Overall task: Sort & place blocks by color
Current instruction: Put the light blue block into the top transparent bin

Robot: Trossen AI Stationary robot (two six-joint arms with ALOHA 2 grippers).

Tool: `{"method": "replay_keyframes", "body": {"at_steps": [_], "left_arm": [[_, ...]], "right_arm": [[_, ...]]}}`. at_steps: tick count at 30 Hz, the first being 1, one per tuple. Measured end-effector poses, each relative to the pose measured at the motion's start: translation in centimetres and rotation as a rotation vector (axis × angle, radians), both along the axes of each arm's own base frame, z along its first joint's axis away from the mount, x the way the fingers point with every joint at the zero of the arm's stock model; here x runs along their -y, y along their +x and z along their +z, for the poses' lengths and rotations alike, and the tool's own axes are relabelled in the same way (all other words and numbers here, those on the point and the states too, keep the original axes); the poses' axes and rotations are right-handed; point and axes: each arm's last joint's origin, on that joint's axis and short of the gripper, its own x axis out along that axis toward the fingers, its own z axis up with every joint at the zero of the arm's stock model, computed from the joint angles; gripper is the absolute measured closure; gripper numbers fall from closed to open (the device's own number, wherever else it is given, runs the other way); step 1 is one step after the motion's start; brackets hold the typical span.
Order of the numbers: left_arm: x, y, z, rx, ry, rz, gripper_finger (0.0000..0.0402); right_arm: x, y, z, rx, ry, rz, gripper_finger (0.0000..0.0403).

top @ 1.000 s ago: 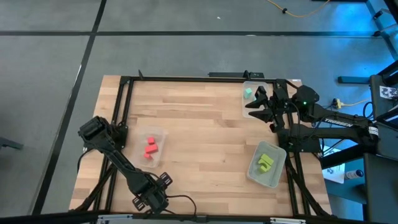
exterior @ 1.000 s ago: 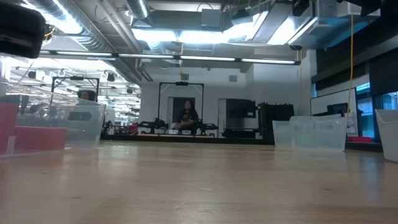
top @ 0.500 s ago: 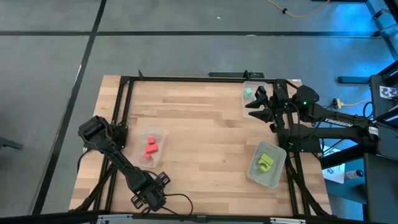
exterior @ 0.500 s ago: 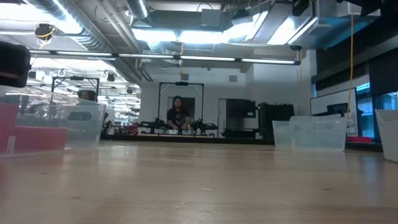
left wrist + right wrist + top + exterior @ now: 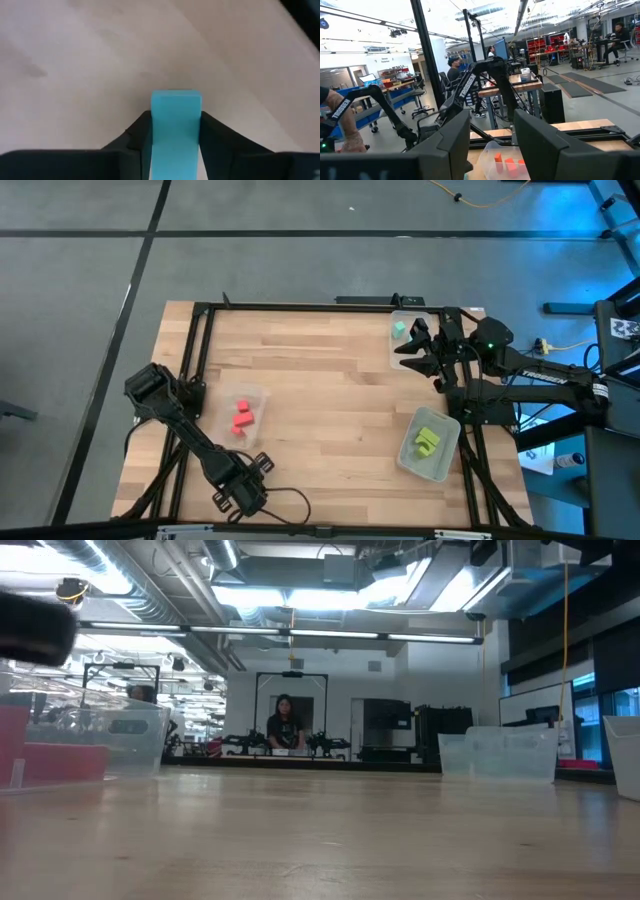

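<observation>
At the table's near-left edge the left gripper (image 5: 175, 145) clamps a teal block (image 5: 175, 130); next, carrying it to the far-right tray (image 5: 402, 330) of teal blocks

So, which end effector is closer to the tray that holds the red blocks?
Left. The left end effector, holding a teal block, is just beside the red-block tray; the right end effector is far across the table, at the mint-block tray.

A robotics lab: exposed ceiling ducts (image 5: 150, 585), workbenches (image 5: 512, 85), idle robot arms (image 5: 395, 117)
</observation>
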Motion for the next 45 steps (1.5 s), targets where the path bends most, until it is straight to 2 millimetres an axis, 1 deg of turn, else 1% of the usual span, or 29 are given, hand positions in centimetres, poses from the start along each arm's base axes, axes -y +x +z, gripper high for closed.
{"method": "replay_keyframes", "body": {"at_steps": [2, 4, 7, 9, 11, 14, 16, 18, 20, 22, 25, 27, 29, 31, 34, 37, 41, 45], "left_arm": [[-0.4, 0.3, 1.3, 0.020, -0.030, 0.064, 0.0287], [-0.8, 0.6, 3.3, 0.058, -0.090, 0.145, 0.0287], [-1.7, 1.3, 7.5, 0.154, -0.203, 0.251, 0.0287], [-3.1, 1.6, 10.8, 0.295, -0.227, 0.344, 0.0287], [-5.5, 2.0, 14.2, 0.484, -0.221, 0.503, 0.0287], [-9.7, 1.9, 18.5, 0.761, -0.244, 0.770, 0.0287], [-12.3, 1.2, 20.8, 0.951, -0.271, 0.870, 0.0287], [-14.8, 0.6, 22.0, 1.107, -0.310, 0.907, 0.0287], [-17.2, 0.4, 22.1, 1.243, -0.400, 0.910, 0.0287], [-19.6, 0.3, 21.5, 1.389, -0.532, 0.876, 0.0287], [-23.0, 0.2, 19.8, 1.543, -0.712, 0.792, 0.0287], [-25.0, 0.4, 18.5, 1.565, -0.797, 0.771, 0.0287], [-26.6, 1.1, 17.5, 1.532, -0.851, 0.763, 0.0287], [-27.9, 1.6, 17.0, 1.486, -0.895, 0.755, 0.0287], [-29.0, 2.2, 17.4, 1.478, -0.934, 0.720, 0.0287], [-29.7, 2.8, 17.7, 1.504, -0.929, 0.723, 0.0287], [-30.2, 3.5, 17.9, 1.534, -0.914, 0.758, 0.0287], [-30.0, 5.0, 17.7, 1.506, -0.920, 0.766, 0.0287]], "right_arm": [[0.0, 0.0, 0.0, -0.001, 0.004, 0.001, 0.0245], [0.0, 0.0, 0.0, -0.002, 0.011, 0.002, 0.0245], [0.0, 0.0, 0.0, -0.012, 0.059, 0.012, 0.0245], [0.0, 0.0, 0.0, -0.016, 0.083, 0.018, 0.0245], [0.0, 0.0, 0.0, -0.020, 0.098, 0.020, 0.0245], [0.1, 0.2, 0.0, -0.032, 0.155, 0.016, 0.0245], [0.3, 0.5, -0.2, -0.044, 0.200, -0.029, 0.0245], [0.6, 1.0, -0.5, -0.055, 0.231, -0.057, 0.0245], [0.8, 1.7, -0.7, -0.056, 0.233, -0.061, 0.0245], [1.0, 2.6, -0.9, -0.049, 0.232, -0.052, 0.0245], [1.3, 3.7, -1.1, -0.027, 0.232, -0.047, 0.0245], [1.4, 4.4, -1.4, -0.025, 0.247, -0.049, 0.0245], [1.5, 5.0, -1.8, -0.043, 0.270, -0.070, 0.0245], [1.8, 5.5, -2.2, -0.063, 0.304, -0.102, 0.0242], [2.1, 6.3, -2.1, -0.074, 0.344, -0.123, 0.0229], [2.3, 7.1, -1.5, -0.078, 0.353, -0.117, 0.0203], [2.5, 8.3, -1.0, -0.126, 0.334, -0.102, 0.0161], [2.7, 9.8, -0.9, -0.164, 0.294, -0.086, 0.0123]]}}
